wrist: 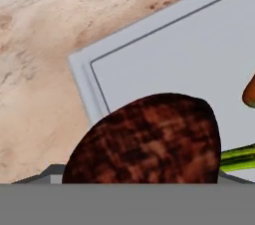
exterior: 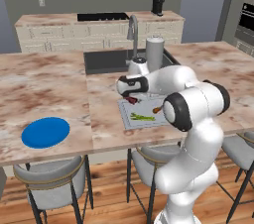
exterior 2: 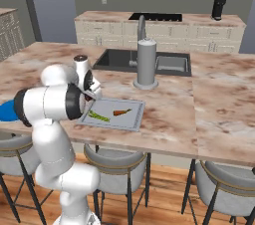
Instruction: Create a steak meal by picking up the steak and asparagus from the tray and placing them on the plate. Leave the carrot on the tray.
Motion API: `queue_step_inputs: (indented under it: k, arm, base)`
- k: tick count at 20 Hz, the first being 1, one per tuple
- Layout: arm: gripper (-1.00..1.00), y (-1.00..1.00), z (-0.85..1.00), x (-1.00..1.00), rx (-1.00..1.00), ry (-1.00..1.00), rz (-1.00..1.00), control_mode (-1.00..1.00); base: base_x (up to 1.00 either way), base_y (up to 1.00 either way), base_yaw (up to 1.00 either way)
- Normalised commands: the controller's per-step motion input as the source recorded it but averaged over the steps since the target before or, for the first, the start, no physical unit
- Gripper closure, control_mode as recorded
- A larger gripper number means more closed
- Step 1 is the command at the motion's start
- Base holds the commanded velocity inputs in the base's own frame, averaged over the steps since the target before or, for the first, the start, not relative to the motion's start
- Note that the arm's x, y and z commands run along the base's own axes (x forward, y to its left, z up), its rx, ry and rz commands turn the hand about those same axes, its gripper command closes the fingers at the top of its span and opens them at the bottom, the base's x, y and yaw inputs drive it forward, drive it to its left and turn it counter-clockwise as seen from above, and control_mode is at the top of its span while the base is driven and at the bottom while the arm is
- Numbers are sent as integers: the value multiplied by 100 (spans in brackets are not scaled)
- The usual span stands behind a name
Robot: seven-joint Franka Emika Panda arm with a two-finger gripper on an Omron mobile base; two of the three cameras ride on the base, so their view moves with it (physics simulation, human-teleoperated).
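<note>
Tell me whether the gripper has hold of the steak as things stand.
Yes. The gripper already has the steak between its jaws, lifted above the tray's left side. The asparagus and carrot sit off to one side of the steak.

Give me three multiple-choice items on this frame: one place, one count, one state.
1. Where does the round bright blue plate sit?
A. On the counter left of the tray
B. In the sink
C. On a stool

2. How many foods lie on the rectangular grey-white tray?
A. One
B. Two
C. Five

3. What is on the plate?
A. Steak
B. Asparagus
C. Nothing yet

Answers:
1 A, it lies apart from the tray on the marble counter.
2 B, green asparagus stalks, orange carrot.
3 C, its blue face is bare.
</note>
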Motion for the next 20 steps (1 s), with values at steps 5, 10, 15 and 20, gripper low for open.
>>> queue_step_inputs:
  k: [5,10,15,20]
  arm:
    - [100,99,46,-72,2,0,15,-100]
    - [100,100,33,-63,0,0,14,-100]
    - [100,100,3,-49,0,2,12,-100]
    - [100,100,-5,-25,0,3,10,-100]
  base:
    - [0,0,0]
    - [0,0,0]
    - [0,0,0]
    - [0,0,0]
